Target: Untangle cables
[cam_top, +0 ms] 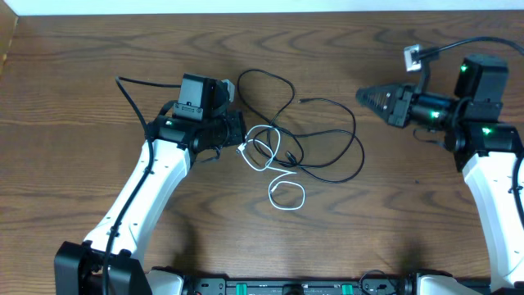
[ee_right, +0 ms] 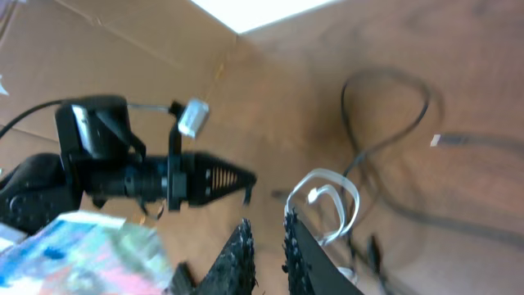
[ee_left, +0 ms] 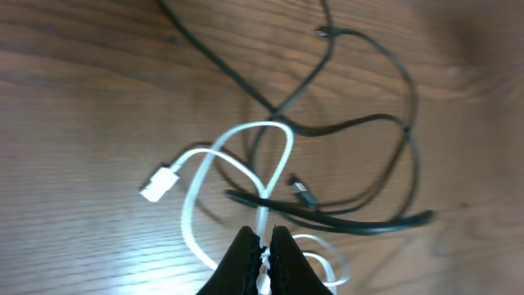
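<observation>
The left gripper [ee_left: 264, 242] hides where the white cable [ee_left: 290, 152] ends up. In the left wrist view the cord runs down to the black fingertips, which are pressed together, and a sliver of white shows between them, but it lies on the table below them. The crossings in the middle of the tangle are hard to sort out, because the black cable [ee_left: 368, 226] passes over and under the white one several times. In the right wrist view a blurred, many-coloured shape [ee_right: 82, 246] at 7 o'clock is cut off by the edge and cannot be identified, and brown cardboard [ee_right: 123, 41] fills the 11 o'clock corner. A small white tag [cam_top: 412, 56] on the right arm's lead is too small to read. The two cords lie knotted together at the centre of the wooden table [cam_top: 82, 49]. The black one spreads in wide loops toward 12 and 3 o'clock, and the white one is bunched at 9 o'clock with a closed loop at 6 o'clock. The white cord ends in a flat white plug [ee_left: 155, 184], and a small dark plug [ee_left: 301, 192] sits inside the tangle. The right gripper [ee_right: 266, 221] hangs well apart at 3 o'clock from the tangle, with its fingers a narrow gap apart and nothing between them.
</observation>
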Controlling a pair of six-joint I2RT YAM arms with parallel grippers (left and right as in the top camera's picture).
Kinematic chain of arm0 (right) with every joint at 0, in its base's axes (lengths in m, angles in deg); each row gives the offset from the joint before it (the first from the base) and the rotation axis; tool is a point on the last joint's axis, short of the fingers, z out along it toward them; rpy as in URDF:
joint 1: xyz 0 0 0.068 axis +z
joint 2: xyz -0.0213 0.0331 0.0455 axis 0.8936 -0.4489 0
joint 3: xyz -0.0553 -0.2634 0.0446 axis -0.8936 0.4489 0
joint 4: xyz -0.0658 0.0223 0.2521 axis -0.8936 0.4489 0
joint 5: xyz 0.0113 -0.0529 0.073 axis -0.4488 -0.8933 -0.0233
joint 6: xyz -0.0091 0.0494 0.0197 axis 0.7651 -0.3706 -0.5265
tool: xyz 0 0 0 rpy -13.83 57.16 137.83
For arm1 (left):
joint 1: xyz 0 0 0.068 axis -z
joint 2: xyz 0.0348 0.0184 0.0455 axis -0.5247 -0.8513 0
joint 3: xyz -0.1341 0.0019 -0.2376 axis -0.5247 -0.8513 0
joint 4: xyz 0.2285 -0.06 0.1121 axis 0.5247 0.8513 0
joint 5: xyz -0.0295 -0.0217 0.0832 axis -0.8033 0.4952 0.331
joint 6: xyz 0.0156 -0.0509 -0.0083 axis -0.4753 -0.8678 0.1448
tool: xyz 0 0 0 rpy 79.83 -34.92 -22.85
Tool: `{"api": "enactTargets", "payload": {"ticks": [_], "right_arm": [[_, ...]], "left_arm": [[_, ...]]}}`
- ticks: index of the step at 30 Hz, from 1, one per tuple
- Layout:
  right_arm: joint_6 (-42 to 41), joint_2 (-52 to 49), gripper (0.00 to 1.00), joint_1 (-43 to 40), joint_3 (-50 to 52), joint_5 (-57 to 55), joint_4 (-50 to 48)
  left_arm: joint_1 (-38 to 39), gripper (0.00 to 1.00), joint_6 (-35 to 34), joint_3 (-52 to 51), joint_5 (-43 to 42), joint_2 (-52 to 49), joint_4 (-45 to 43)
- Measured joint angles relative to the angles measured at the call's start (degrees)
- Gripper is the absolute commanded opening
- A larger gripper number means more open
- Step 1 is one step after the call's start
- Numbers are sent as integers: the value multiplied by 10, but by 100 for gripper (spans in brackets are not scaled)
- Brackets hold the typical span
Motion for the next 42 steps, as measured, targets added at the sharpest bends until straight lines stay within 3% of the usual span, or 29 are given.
{"api": "enactTargets", "payload": {"ticks": [6, 7, 8, 9, 10, 18, 28, 36, 39, 42], "right_arm": [[82, 0, 19, 47, -2, -15, 144], [93, 0, 19, 58, -2, -32, 158], [101, 0, 15, 67, -2, -46, 164], [107, 0, 10, 73, -2, -56, 166], [115, 0, 9, 80, -2, -72, 168], [133, 0, 22, 87, -2, -129, 163], [130, 0, 26, 87, -2, -139, 162], [130, 0, 28, 87, -2, -141, 162], [130, 0, 29, 87, -2, -142, 162], [130, 0, 30, 87, -2, -142, 162]], "left_arm": [[0, 11, -4, 8, 6, 30, 54], [0, 17, -6, 8, 22, 36, 77], [0, 41, -10, 9, 32, 40, 93], [0, 50, -15, 9, 43, 42, 108], [0, 51, -24, 9, 51, 42, 117], [0, 51, -140, -33, 108, 40, 124], [42, 50, -235, -129, 141, 36, -40], [97, 51, -304, -133, 179, -5, -77], [120, 37, -312, -133, 181, -34, -94], [135, 34, -317, -133, 182, -51, -97]]}}
